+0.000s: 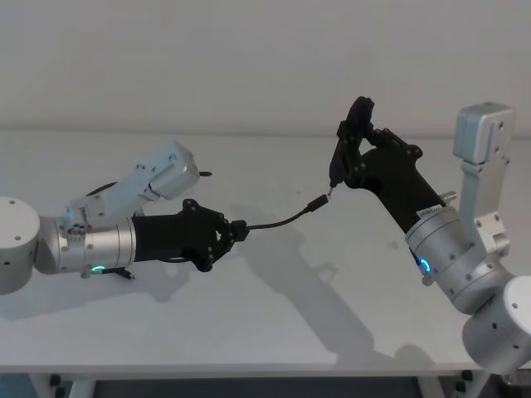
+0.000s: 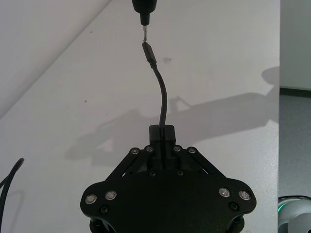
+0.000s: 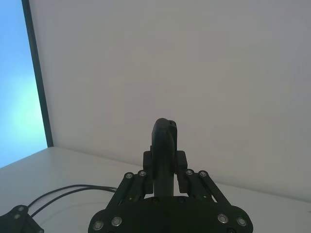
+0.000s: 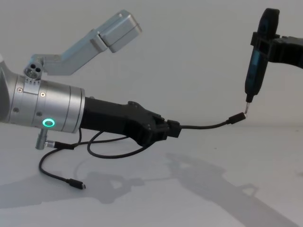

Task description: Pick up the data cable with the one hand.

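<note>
My left gripper [image 1: 236, 230] is shut on the data cable [image 1: 282, 220] and holds it above the white table [image 1: 290, 332]. The cable's free end curves up and right to a small plug [image 1: 316, 204]. In the left wrist view the cable [image 2: 163, 97] runs straight out from between the gripper's [image 2: 163, 133] fingers. The chest view shows the left gripper [image 4: 171, 129], the cable [image 4: 208, 126] and its plug [image 4: 236, 117], with more cable looping under the arm [image 4: 113, 155]. My right gripper [image 1: 358, 148] is shut on a slim black tool [image 4: 258, 61] whose pointed tip meets or almost meets the plug.
The rest of the data cable hangs under the left arm and ends in its other plug. The table's far edge meets a plain wall. In the right wrist view the right gripper [image 3: 165, 162] holds the tool [image 3: 165, 136] upright, with thin cables [image 3: 73, 190] lying on the table.
</note>
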